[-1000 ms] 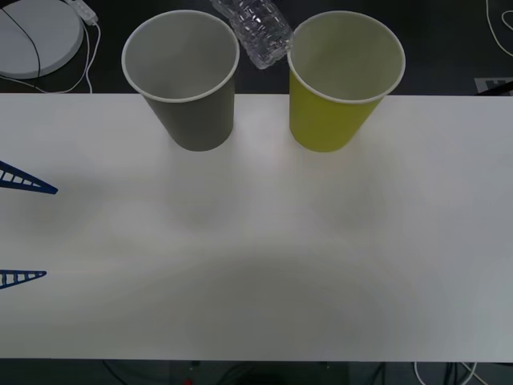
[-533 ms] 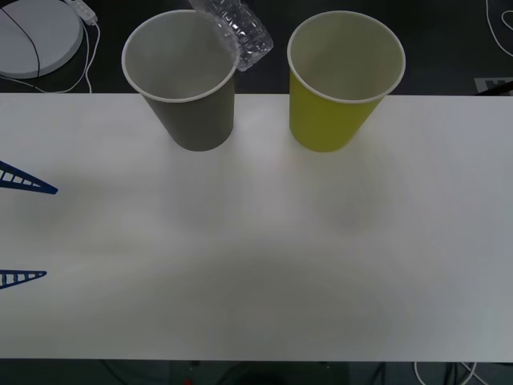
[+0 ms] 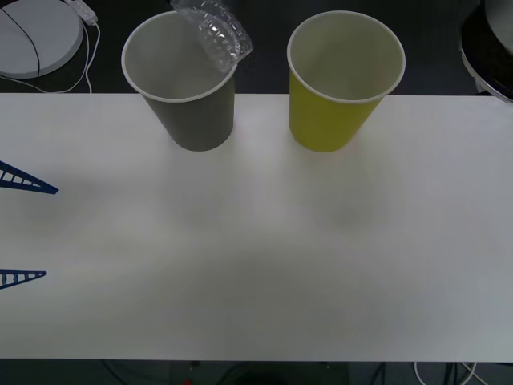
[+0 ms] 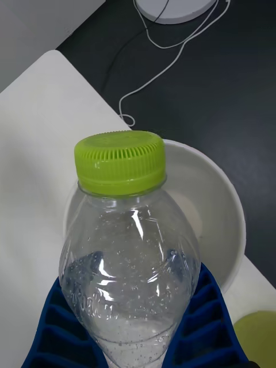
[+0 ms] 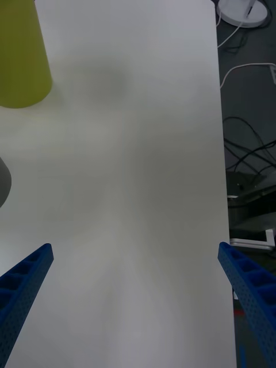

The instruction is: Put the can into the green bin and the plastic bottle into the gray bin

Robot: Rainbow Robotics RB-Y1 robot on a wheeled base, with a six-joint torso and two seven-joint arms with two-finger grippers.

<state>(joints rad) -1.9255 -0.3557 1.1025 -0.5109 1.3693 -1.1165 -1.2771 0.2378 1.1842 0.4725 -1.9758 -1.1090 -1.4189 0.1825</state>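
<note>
Right claw (image 4: 138,345) clamped on the plastic bottle (image 4: 129,253), held over the gray bin (image 3: 180,76) beside the green bin (image 3: 345,76); left claw (image 5: 135,287) spread apart above the surface (image 3: 256,241).

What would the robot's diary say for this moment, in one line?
right gripper: shut on clear plastic bottle | bottle: above gray paper bin rim | left gripper: open, idle | green paper bin: untouched

Clear plastic bottle (image 3: 212,32) hangs tilted over the gray bin (image 3: 183,80); green bin (image 3: 341,84) stands beside.
</note>
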